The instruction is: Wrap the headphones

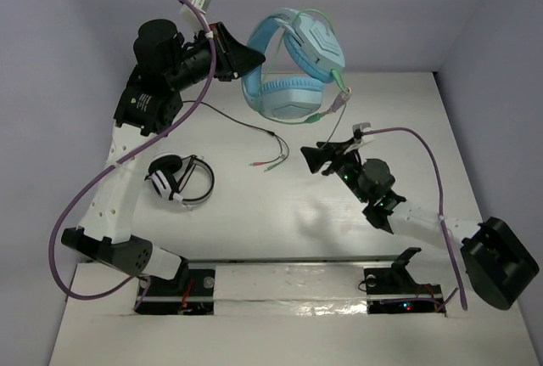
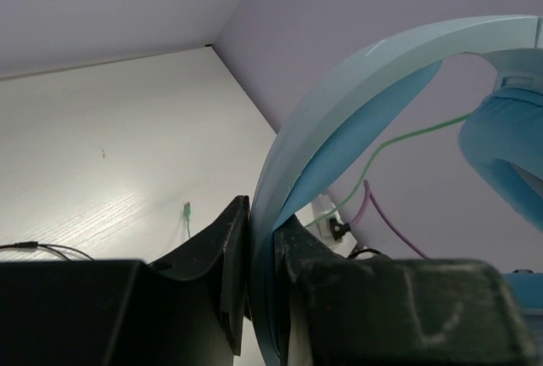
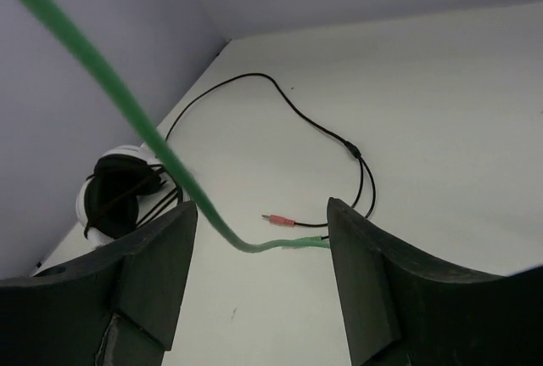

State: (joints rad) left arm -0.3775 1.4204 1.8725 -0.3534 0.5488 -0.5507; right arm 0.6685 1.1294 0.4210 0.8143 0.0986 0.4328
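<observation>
Gripping, left gripper [image 1: 246, 59] [image 2: 261, 239]: I am pinching the wide band of the headphones [image 1: 293, 64] [image 2: 356, 94] between my two fingers, jaws drawn narrow on the band's edge.
Headphones, place: they are hanging in the air from my left grip, clear of the table [image 1: 407, 128], over its far side and close to the back wall (the cups are sitting to the right of the band in the top view).
Cable [image 1: 339, 94] [image 2: 399, 141] [image 3: 127, 111]: thin and pale green, it is trailing down from the cups toward my right arm.
Right gripper [image 1: 316, 155] [image 3: 259, 222]: I am closing the jaws, still fairly wide, hovering above the table just below the headphones; the green cable is passing through the gap between my fingers, and I am not pinching it.
Cable end: in the right wrist view it is curving toward my right finger, and I cannot tell whether it is touching.
Small headphones [image 1: 178, 179] [image 3: 119, 188]: black and white, they are lying on the table near my left arm, well apart from the blue pair.
Black cable [image 1: 237, 120] [image 3: 297, 111]: it is running in a loose curve across the table from the small pair, ending in a red plug [image 1: 259, 164] [image 3: 278, 220] below my right gripper.
</observation>
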